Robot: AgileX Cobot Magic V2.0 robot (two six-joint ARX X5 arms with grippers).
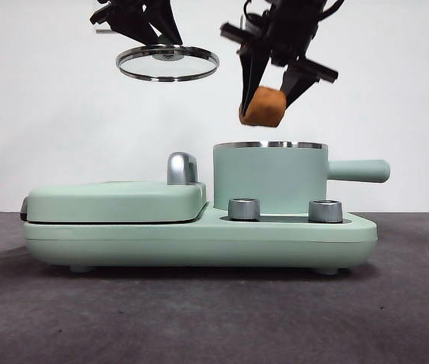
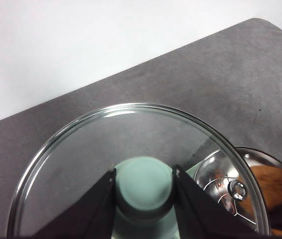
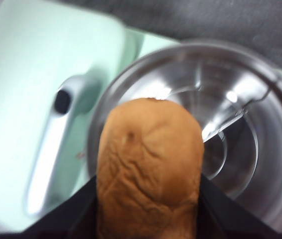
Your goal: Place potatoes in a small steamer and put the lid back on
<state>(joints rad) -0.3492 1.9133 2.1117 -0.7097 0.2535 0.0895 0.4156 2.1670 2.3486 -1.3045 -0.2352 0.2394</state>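
Right gripper [image 1: 269,102]: clamped on the potato [image 1: 263,106], held in the air just above the pot [image 1: 270,178], nearer its grill-side rim.
Left gripper [image 1: 163,47]: pinched shut on the lid's [image 1: 167,63] green knob [image 2: 144,185], lid level in the air above the grill cover [image 1: 116,201].
Right wrist view only: the potato's [image 3: 150,164] wrinkled skin.
Left wrist view only: the knob's green top, and pot and potato seen through the glass [image 2: 81,154].
Front view only: two dials [image 1: 244,208].
Hard to see: the knob is mostly hidden from the front by the jaws; the potato's lower end is cut off in the wrist view.
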